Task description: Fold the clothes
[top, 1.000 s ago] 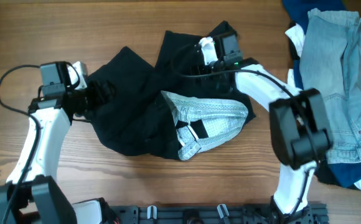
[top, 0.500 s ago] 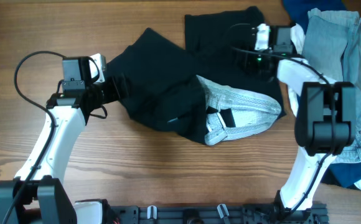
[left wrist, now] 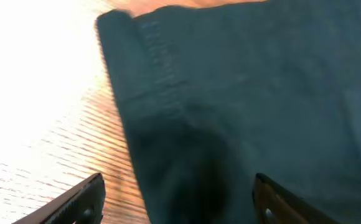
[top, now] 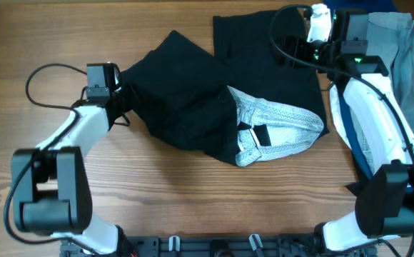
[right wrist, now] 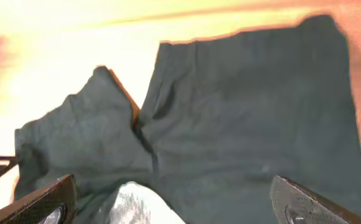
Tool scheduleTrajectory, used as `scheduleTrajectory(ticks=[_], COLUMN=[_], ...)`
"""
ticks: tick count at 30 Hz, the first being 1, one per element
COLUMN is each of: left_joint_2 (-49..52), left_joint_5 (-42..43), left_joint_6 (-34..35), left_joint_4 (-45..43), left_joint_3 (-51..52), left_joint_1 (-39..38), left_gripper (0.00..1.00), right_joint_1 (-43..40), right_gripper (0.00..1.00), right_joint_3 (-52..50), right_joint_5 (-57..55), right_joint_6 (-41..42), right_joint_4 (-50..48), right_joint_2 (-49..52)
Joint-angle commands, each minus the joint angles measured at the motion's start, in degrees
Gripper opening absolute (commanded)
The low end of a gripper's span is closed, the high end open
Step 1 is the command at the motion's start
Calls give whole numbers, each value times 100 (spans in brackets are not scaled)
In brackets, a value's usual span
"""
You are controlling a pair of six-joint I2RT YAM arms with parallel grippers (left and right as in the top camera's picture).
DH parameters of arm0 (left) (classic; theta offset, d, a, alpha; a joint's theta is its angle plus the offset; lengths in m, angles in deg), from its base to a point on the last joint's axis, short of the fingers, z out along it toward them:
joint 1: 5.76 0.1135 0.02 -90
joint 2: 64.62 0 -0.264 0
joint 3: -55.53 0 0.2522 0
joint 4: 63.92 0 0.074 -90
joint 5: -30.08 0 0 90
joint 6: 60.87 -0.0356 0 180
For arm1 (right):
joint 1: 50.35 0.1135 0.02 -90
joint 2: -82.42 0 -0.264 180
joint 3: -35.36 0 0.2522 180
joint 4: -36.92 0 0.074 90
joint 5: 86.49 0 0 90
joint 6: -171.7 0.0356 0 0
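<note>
The black shorts (top: pixel 185 107) are lying on the table (top: pixel 193 207) while the left gripper (left wrist: pixel 178 186), open and empty, is hovering at their hem and the right gripper (right wrist: pixel 171 186) likewise over the far leg, probably seeking corners to spread.

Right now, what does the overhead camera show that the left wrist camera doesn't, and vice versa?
Only overhead: the right arm, the pale pocket lining, and the jeans piled at the right. Only left wrist: the stitched hem close up, with the left hand open over the fabric. Both: the black shorts on the wooden table.
</note>
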Motion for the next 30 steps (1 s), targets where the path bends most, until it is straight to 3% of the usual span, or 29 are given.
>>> scheduleTrajectory(ticks=[1, 11, 12, 13, 14, 15, 19, 22, 24, 25, 26, 27, 28, 30], left_joint_2=[219, 911, 925, 925, 922, 898, 846, 846, 846, 846, 846, 846, 846, 807], left_joint_5=[-562, -608, -610, -614, -623, -629, -981, -1434, -2240, -2612, -2804, -2907, -2898, -2900], left_joint_6=[391, 391, 389, 391, 391, 396, 280, -411, -452, -452, -452, -452, -494, -614], left_joint_4=[-227, -1217, -1300, -1408, -1565, -1700, -1364, -1086, -1231, -1427, -1604, -1674, -1644, -1235], left_joint_3=[-59, -57, -59, -59, -59, -133, -1093, -1961, -2380, -2461, -2470, -2470, -2470, -2470], left_joint_1=[-87, -96, -96, -96, -90, -90, -79, -39, -4, 0, 13, 35, 68, 94], left_gripper=[75, 73, 67, 43, 29, 4, 4, 4, 4, 13, 43, 88, 100, 100], right_joint_1=[11, 11, 13, 13, 13, 13, 129, 247, 330, 348, 352, 350, 350, 350], right_gripper=[100, 100, 99, 99, 98, 93, 89, 89, 89, 89, 89, 90, 95, 99], right_joint_3=[-17, -20, -20, -20, -20, -20, -24, -24, -24, -24, -24, -24, -24, -24], right_joint_5=[11, 9, 11, 9, 9, 9, -13, -153, -170, -170, -168, -170, -170, -170], right_joint_6=[22, 17, 20, 17, 17, -7, -42, -48, -44, -42, -39, -42, -44, -44], right_joint_4=[273, 531, 531, 531, 525, 509, 509, 511, 474, 452, 444, 446, 463, 470], right_joint_2=[61, 61, 61, 63, 63, 63, 63, 68, 70, 70, 70, 70, 70, 70])
